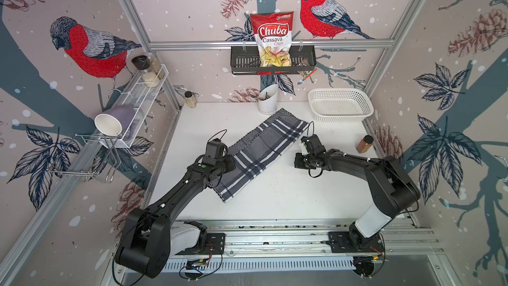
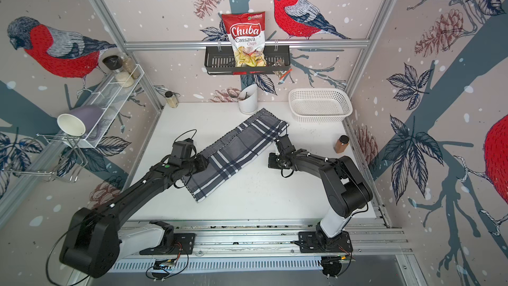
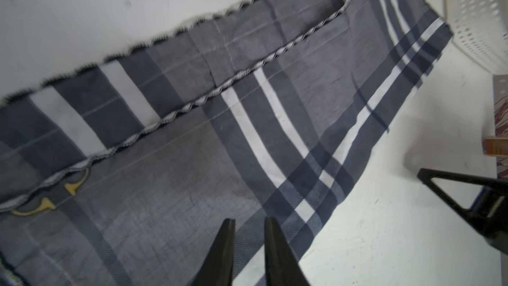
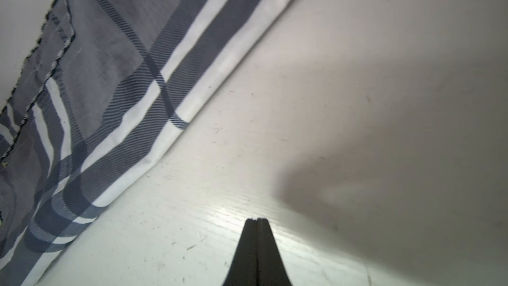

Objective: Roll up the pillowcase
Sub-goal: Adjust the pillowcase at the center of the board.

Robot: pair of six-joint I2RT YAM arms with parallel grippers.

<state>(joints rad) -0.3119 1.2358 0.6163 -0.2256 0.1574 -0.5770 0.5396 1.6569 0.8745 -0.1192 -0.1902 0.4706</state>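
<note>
1. The left pincer (image 3: 250,220) hovered over the pillowcase (image 3: 192,138) near one long edge. Its jaws stood slightly parted with nothing between them, and plaid cloth showed through the narrow gap.
2. The right pincer (image 4: 257,219) was clenched, its fingers pressed together and holding nothing. It was over the bare desk (image 4: 302,133), just beside the cloth's white-striped long edge (image 4: 170,122) but apart from it.
3. In both top views the pillowcase (image 1: 261,155) (image 2: 236,152) lay flat and unrolled in the middle of the desk (image 1: 288,193). It formed a long strip running diagonally from the near left to the far right.
4. The left wrist view showed a dark stitched edging (image 3: 247,70) running along the strip, one layer lapping over another.
5. The left arm (image 1: 178,188) reached over the strip's near-left part. The right arm (image 1: 351,160) came in from the opposite side, toward the far half.
6. The strip's far corner lay just beside a white utensil holder (image 1: 268,100).
7. A white perforated basket (image 1: 339,105) sat in the far right corner. A brown jar (image 1: 364,144) stood by the right wall, well apart from the cloth.
</note>
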